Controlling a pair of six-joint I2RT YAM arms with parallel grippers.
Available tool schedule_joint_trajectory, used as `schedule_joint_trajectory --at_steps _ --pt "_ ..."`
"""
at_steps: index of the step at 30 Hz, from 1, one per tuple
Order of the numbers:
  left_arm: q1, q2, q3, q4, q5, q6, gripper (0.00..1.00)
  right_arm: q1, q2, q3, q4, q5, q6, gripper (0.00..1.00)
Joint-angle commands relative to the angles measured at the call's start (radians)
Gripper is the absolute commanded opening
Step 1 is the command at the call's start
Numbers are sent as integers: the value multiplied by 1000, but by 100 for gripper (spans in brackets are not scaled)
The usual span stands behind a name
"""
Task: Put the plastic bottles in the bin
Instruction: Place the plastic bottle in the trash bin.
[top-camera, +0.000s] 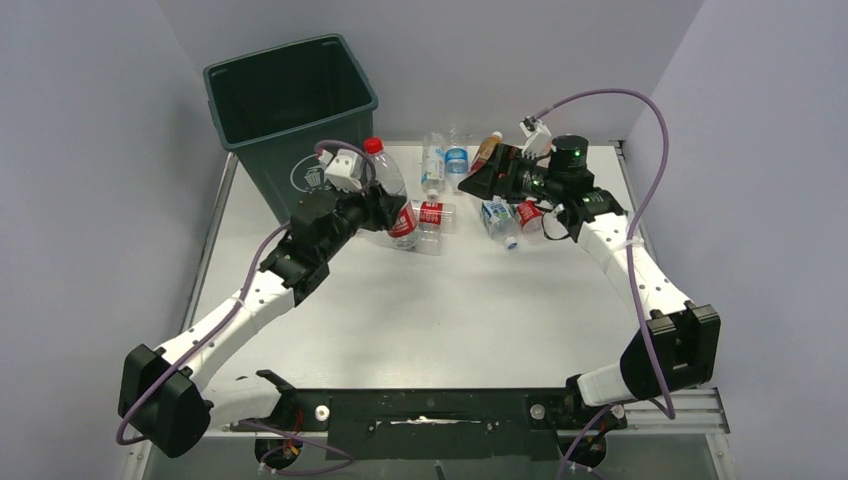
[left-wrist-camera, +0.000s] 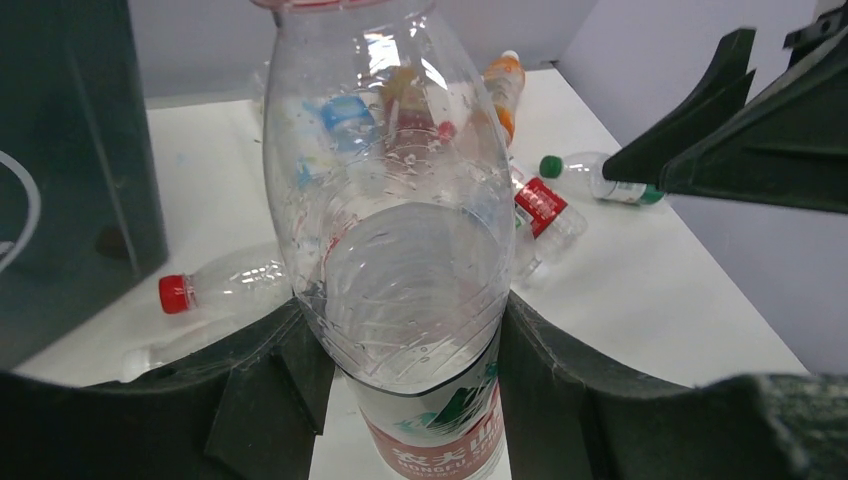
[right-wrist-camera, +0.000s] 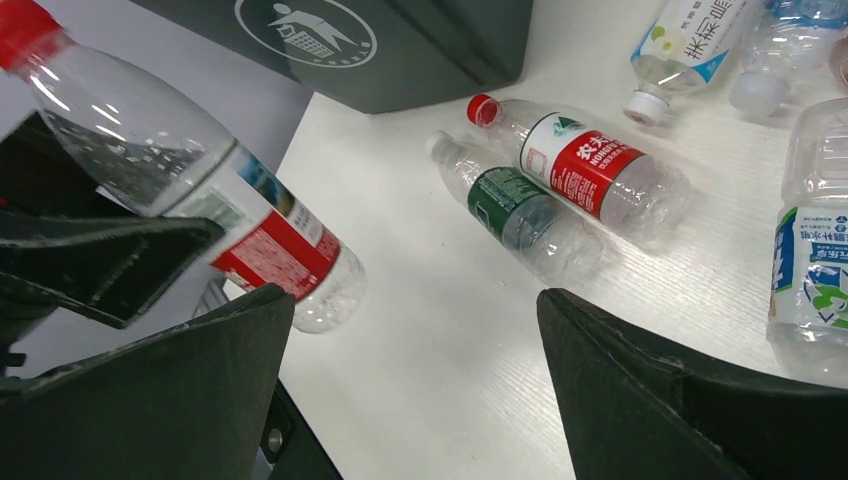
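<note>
The big green bin (top-camera: 262, 160) stands in the upper left of the top view. Our left gripper (top-camera: 383, 207) is just right of it, squeezed tight around a bottle (top-camera: 386, 172), cap toward the frame's top. Our right gripper (top-camera: 475, 182), spread wide and empty, is farther right.

The white table (top-camera: 420, 310) carries the dark green bin (top-camera: 290, 120), standing upright at its 11 o'clock corner. From 12 to 1 o'clock plastic bottles (top-camera: 432, 213) lie on their sides: a red-labelled bottle (right-wrist-camera: 585, 165) just beside a green-labelled bottle (right-wrist-camera: 515, 205), two clear bottles (top-camera: 433, 165) and an orange bottle (top-camera: 487, 150) by the far edge, and a blue-and-white-labelled bottle (top-camera: 497, 218) nearer the middle
</note>
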Motion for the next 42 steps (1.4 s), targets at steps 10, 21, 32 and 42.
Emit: schedule_joint_trajectory --at_steps 10,21,32,42 --pt "246 23 345 -60 131 -23 44 82 179 33 140 76 -126 98" --pt "411 148 527 -54 216 -45 45 254 324 128 97 246 -304 100" --pt "616 235 575 11 277 -135 45 327 472 208 33 350 -514 99" --pt "691 276 582 46 321 -188 45 365 578 266 -32 405 -629 99"
